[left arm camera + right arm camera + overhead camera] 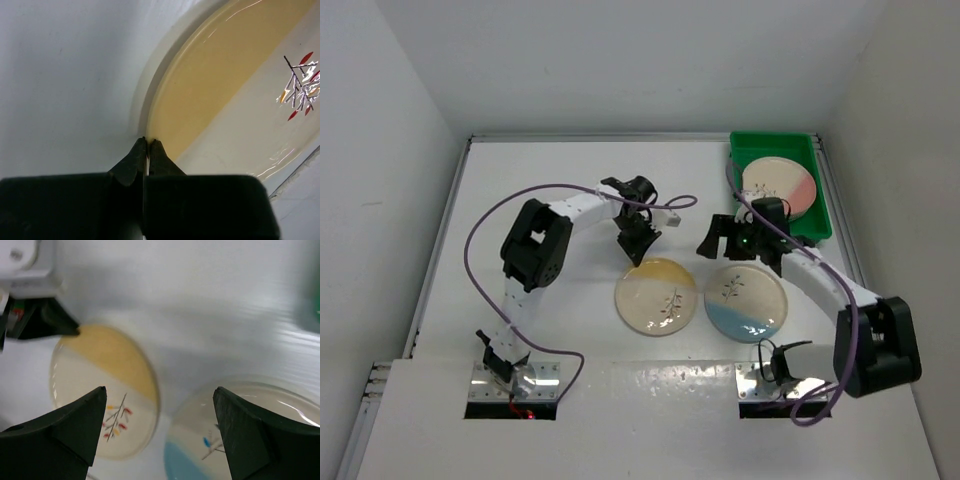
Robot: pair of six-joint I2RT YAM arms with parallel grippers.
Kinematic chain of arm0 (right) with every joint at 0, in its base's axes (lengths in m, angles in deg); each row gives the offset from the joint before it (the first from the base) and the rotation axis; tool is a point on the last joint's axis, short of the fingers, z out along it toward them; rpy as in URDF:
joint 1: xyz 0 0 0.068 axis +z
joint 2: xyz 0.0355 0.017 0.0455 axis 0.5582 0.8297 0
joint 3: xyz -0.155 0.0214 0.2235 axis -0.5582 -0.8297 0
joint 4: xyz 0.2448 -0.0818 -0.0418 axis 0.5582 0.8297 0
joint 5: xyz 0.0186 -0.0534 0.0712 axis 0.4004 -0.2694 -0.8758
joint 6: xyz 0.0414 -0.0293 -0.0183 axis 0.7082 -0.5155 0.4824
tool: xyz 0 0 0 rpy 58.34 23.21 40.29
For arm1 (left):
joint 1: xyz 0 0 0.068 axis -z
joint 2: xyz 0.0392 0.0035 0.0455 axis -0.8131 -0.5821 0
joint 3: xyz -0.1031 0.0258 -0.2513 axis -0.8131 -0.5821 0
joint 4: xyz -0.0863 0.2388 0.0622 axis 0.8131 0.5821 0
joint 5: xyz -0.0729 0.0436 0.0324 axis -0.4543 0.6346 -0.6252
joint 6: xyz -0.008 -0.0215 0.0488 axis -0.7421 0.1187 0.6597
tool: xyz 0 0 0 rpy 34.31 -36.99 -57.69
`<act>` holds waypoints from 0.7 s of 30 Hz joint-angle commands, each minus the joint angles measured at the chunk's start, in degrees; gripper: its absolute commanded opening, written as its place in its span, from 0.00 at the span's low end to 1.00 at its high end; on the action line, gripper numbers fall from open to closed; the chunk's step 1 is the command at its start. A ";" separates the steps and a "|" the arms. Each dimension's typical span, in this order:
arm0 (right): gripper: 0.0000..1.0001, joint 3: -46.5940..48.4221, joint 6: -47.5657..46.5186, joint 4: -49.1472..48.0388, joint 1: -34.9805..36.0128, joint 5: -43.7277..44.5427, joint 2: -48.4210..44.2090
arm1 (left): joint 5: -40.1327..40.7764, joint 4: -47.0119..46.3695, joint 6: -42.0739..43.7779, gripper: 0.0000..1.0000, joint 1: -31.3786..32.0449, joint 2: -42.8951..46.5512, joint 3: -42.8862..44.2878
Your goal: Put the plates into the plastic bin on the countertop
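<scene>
Plates of cream ceramic: one lies in the bin, two on the countertop, and one of those two is nipped at its rim.
The round pink-segment plate lies in the bright green rectangular plastic bin. The yellow-segment plate and the blue-segment plate sit side by side on the glossy white countertop. The left gripper is pinched tight on the yellow plate's far edge. The right gripper hangs above both plates, fingers spread wide and empty. These plates look stiff, glazed, slick and breakable. The raised rim is the only hold, and a thin pinch there may let the plate swing or slip.
</scene>
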 commanded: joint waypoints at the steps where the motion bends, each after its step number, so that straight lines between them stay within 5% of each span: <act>1: 0.86 2.60 -6.48 -5.02 1.67 -20.17 5.52 | 0.10 3.28 4.42 0.00 -1.48 6.48 4.20; 6: 0.88 11.36 -8.68 -6.00 1.50 -35.98 22.61 | 1.43 3.90 5.74 0.00 -0.95 12.73 5.00; 12: 0.86 16.58 -10.10 -7.13 5.19 -35.30 32.15 | 1.96 4.51 5.74 0.00 -2.09 13.44 3.76; 15: 0.63 15.01 -7.73 -9.86 5.37 -37.41 34.35 | 1.43 3.90 5.04 0.00 -2.62 13.44 3.76; 16: 0.45 14.56 -7.11 -11.43 5.71 -38.98 35.58 | 1.43 3.29 4.52 0.00 -2.62 12.83 3.76; 18: 0.26 11.95 -4.22 -15.90 5.98 -41.54 35.68 | 1.43 2.76 4.51 0.00 -3.15 12.30 3.76; 19: 0.03 11.14 -2.98 -17.50 5.81 -42.50 35.16 | 2.13 2.15 4.51 0.00 -3.84 11.77 3.76; 21: 0.00 7.90 2.36 -24.58 5.19 -42.51 33.67 | 2.74 2.14 3.90 0.00 -4.63 10.98 3.76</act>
